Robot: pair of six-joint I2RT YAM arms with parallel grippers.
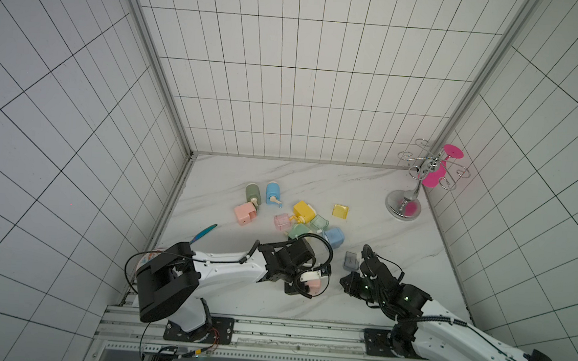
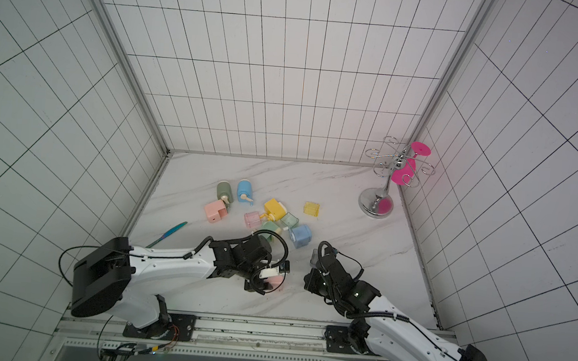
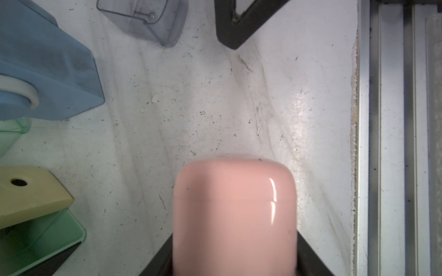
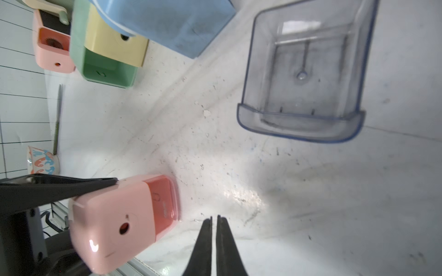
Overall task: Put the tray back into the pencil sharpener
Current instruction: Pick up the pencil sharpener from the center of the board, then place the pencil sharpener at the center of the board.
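R wrist cam gives what the top views can't: red-pink tray (image 4: 162, 198) is seated in the pink sharpener (image 4: 112, 222), which the L gripper (image 1: 309, 284) clamps by its sides. R gripper (image 4: 214, 222) is empty, fingers nearly together, just beside it. In a top view I count 4 loose trays: yellow tray (image 1: 340, 210), pink tray (image 1: 281, 222), green tray (image 1: 319, 222), grey tray (image 1: 350, 260). Also 6 other sharpeners, e.g. blue sharpener (image 1: 273, 192).

Left arm (image 1: 224, 271) stretched low, left fingers (image 3: 311, 262) clamped tight, right arm (image 1: 446, 320) bent low, right fingers (image 4: 227, 246) nearly together
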